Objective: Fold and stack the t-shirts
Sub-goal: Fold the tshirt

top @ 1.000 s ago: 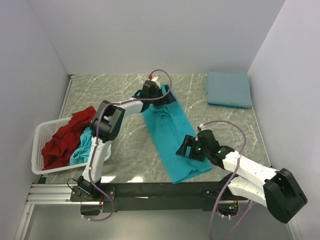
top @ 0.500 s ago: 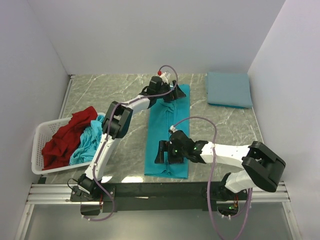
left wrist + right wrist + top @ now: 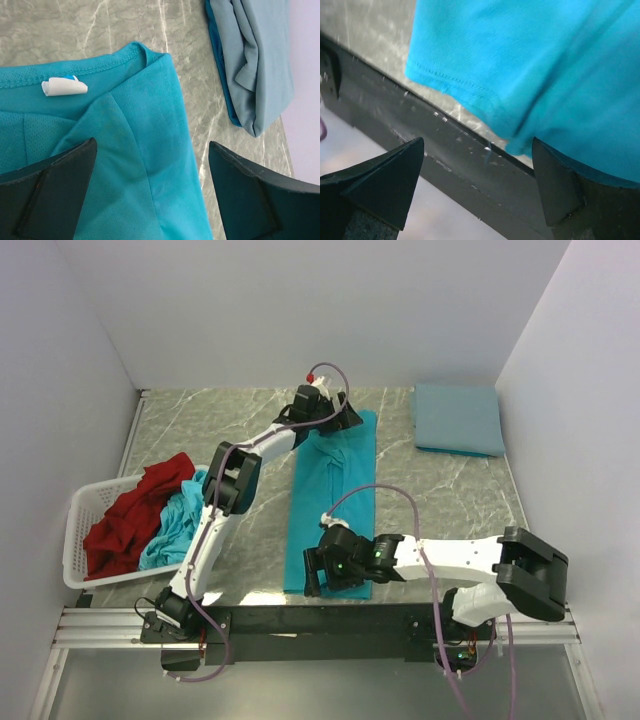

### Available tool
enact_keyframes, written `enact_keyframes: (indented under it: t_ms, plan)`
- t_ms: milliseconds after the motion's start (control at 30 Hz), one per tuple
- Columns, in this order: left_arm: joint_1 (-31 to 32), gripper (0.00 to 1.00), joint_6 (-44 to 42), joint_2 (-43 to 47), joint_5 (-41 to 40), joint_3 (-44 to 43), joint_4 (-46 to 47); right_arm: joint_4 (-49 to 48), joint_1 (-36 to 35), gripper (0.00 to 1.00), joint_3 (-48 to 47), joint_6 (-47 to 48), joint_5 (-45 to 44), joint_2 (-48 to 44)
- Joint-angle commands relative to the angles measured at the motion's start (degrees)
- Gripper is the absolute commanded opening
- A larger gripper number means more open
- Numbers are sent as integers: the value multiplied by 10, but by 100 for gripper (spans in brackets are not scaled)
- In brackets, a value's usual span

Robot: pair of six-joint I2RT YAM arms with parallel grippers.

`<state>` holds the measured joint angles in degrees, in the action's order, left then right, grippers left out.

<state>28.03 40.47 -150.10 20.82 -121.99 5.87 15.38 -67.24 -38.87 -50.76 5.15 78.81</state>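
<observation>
Shifting leftward, the right gripper is hovering, jaws wide and empty, over the near hem of the flat, strip-folded bright teal fabric t-shirt. The left gripper, equally wide, is hovering over its collar. Crosswise folding is probably pending, with pinching the hem next.

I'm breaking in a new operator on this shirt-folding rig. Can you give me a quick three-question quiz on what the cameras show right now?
1. True or false: the folded grey-blue shirt lies inside the basket.
2. Over which part of the spread-out teal shirt is the left gripper? A) the collar end B) the bottom hem C) a sleeve
3. Fill in: the heaped shirts in the basket are ___ and ___.

Key
1. False: it lies on the table at the far right corner.
2. A
3. red, teal
</observation>
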Motion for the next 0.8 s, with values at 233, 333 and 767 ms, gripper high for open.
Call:
enact_keyframes:
  t_ms: [233, 333, 767]
  plan:
    - [-2, 100, -34, 116, -4, -40, -57, 126, 8, 98, -88, -30, -206, -139]
    - [-3, 100, -38, 176, -9, -12, -92, 163, 35, 98, -95, -42, -238, -174]
    - [14, 99, 72, 662, -62, 643, -36, 132, 191, 100, 44, 39, -66, -299]
